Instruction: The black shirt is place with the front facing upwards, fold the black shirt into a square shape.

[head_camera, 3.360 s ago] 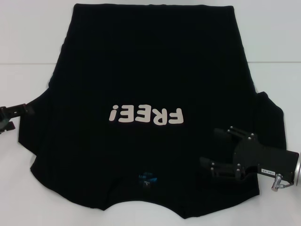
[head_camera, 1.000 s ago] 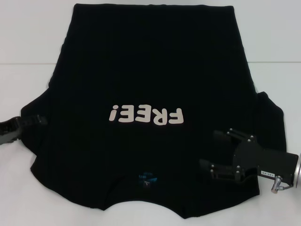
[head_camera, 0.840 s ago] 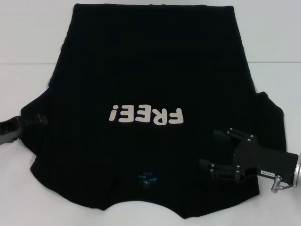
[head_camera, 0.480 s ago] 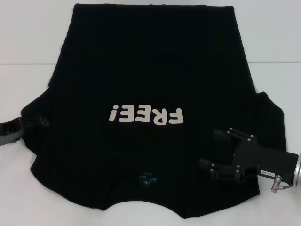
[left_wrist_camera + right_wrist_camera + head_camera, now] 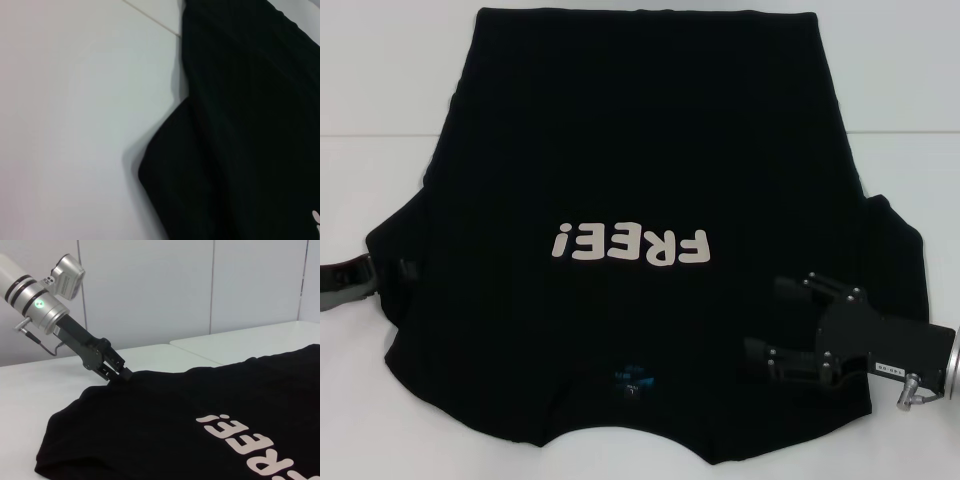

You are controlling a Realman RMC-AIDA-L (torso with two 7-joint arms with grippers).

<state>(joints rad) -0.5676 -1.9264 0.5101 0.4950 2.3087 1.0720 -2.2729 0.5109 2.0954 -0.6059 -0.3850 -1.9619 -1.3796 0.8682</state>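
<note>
- Black shirt (image 5: 640,150) lies spread flat on the white table (image 5: 380,100), front up, "FREE!" lettering (image 5: 628,245) showing mid-chest, collar and blue neck label (image 5: 632,380) at the near edge. No fold made yet, by the look of it.
- Left gripper (image 5: 398,268) is down at the left sleeve's edge; from the right wrist camera its tips (image 5: 120,374) meet the cloth right at the sleeve hem. Whether the fingers are pinched on fabric or merely touching it, I cannot tell (black on black there).
- Right gripper (image 5: 768,318) hovers over the right shoulder area, fingers spread wide, one above the other in the head view, nothing between them.
- Why so? My read: the left arm is taking the left sleeve to pull it outward, while the right arm waits.
- Left wrist camera shows only the sleeve (image 5: 170,165) against bare table, cloth lying flat.
- Next call, likely: left gripper must close on the sleeve before any outward pull.
</note>
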